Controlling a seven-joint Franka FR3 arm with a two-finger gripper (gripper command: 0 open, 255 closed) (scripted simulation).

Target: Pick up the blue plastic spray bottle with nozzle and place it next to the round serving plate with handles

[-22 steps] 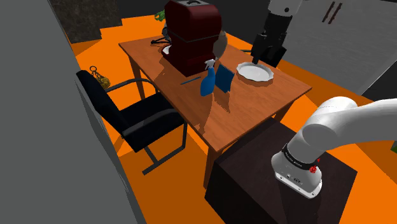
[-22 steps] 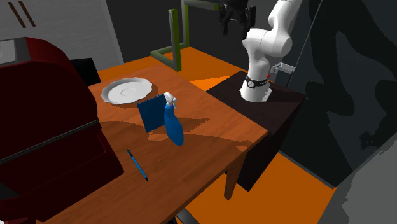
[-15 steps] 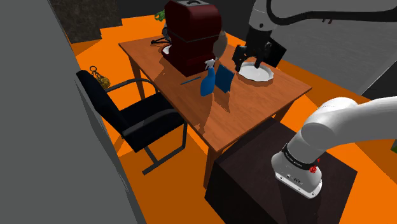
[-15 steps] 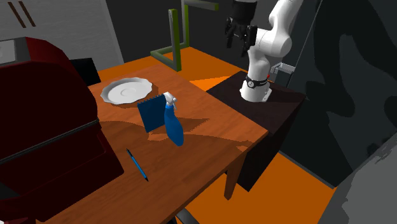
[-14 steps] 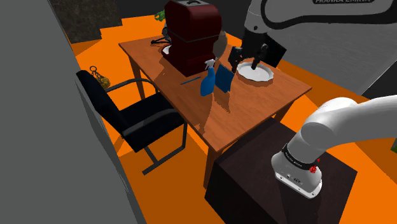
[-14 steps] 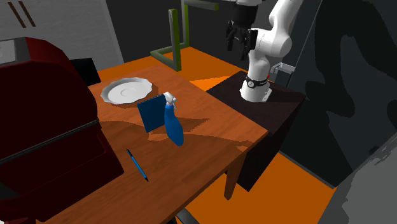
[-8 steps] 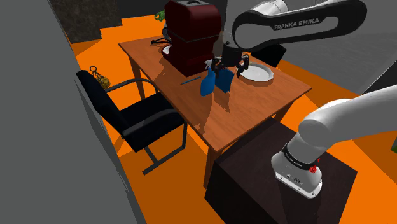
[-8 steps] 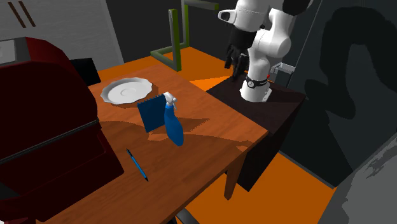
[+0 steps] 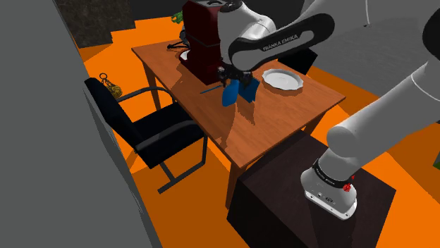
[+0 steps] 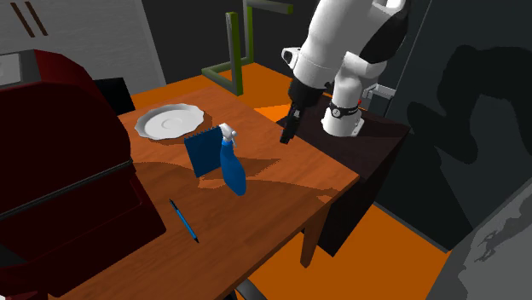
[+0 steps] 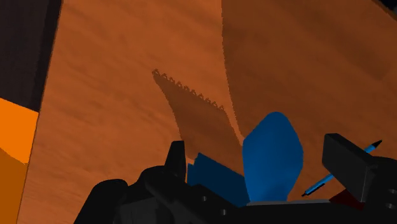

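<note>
approach step in hand, i judge; gripper (image 10: 287, 134) is hovering over the table (image 10: 286, 181), to the right of the blue spray bottle (image 10: 232, 168) in the second exterior view; its jaws are standing wide apart, holding nothing; in the wrist view the bottle's body is showing between them, untouched; bottle is standing upright just beside a blue card (image 10: 202, 153), white plate (image 10: 170, 121) near, far-left of it; next move is calling for lowering around the bottle's body, then closing.

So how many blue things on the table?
3: the spray bottle, a flat blue panel upright beside it, and a pen lying by the dark red machine, which may hide others.
</note>
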